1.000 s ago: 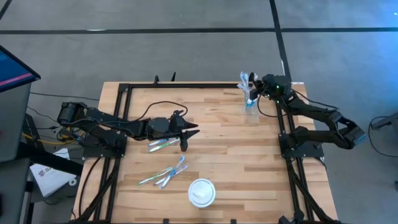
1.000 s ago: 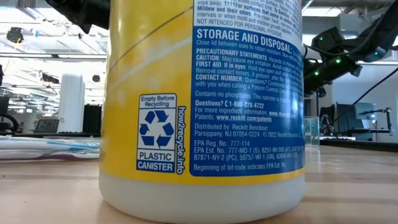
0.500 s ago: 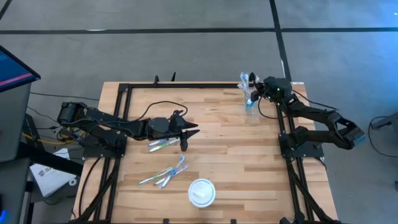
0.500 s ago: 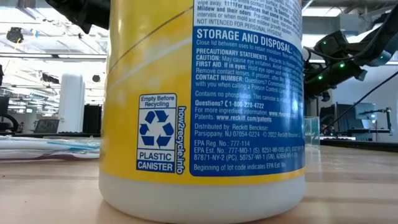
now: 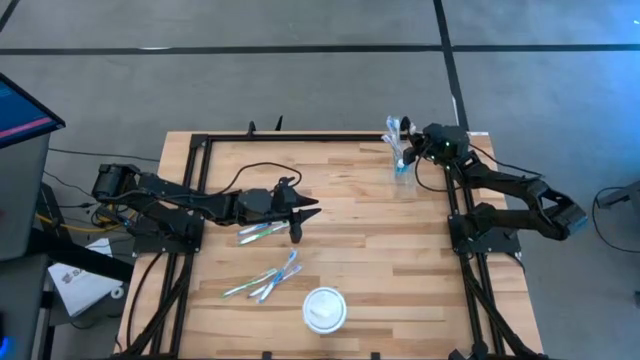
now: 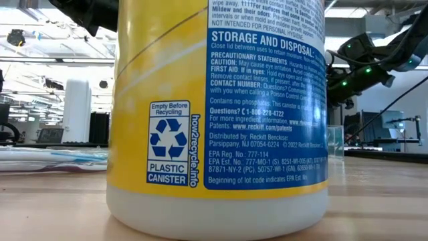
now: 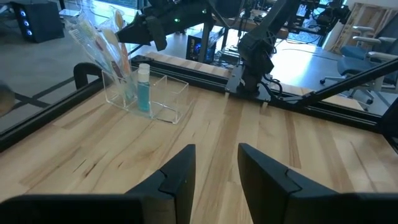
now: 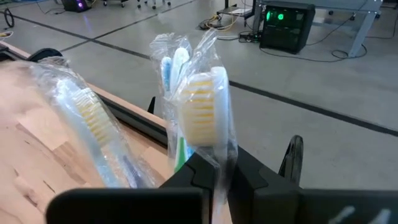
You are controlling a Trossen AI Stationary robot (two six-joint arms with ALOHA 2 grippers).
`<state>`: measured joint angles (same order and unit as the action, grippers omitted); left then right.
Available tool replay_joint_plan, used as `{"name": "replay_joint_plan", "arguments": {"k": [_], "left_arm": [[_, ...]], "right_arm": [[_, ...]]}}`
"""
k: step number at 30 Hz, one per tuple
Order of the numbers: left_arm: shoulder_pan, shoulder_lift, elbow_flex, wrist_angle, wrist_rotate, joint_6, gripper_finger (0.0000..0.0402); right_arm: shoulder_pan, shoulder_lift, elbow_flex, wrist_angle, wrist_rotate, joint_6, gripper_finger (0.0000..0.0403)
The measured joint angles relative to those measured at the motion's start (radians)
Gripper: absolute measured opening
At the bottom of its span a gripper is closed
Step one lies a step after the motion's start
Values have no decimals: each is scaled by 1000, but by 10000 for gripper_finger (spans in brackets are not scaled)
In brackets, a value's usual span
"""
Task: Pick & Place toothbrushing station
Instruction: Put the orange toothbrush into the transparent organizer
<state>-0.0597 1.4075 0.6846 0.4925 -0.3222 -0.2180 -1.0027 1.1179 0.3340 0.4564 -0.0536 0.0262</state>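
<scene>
Placement in hand — right claw (image 8: 214, 177) pinches a wrapped toothbrush (image 8: 205, 106) over the clear holder (image 7: 146, 93) at the bench's (image 5: 350, 215) far right corner. Next call: lower it in, then let go. Left claw (image 7: 214, 177) waits mid-bench, narrowly parted — loose brushes (image 5: 265, 280) remain nearby.

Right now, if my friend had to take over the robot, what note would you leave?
Right hand: at the far right corner, shut on a wrapped toothbrush, over the clear holder.
Left hand: open, empty, mid-table beside two loose toothbrushes.
Done: a few wrapped brushes and a blue tube stand in the holder.
Left: let go of this brush, then bring the loose pair and the brush pile near the white bowl.
</scene>
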Motion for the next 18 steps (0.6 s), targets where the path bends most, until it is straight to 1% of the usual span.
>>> {"name": "replay_joint_plan", "arguments": {"k": [4, 8, 14, 18], "left_arm": [[0, 0, 0, 1, 0, 1, 113], [0, 0, 0, 2, 0, 2, 113], [0, 0, 0, 2, 0, 3, 113], [0, 0, 0, 2, 1, 3, 113]], "right_arm": [[0, 0, 0, 0, -2, 0, 20], [0, 0, 0, 0, -8, 0, 44], [0, 0, 0, 5, -42, -7, 75], [0, 0, 0, 28, -77, -7, 104]]}}
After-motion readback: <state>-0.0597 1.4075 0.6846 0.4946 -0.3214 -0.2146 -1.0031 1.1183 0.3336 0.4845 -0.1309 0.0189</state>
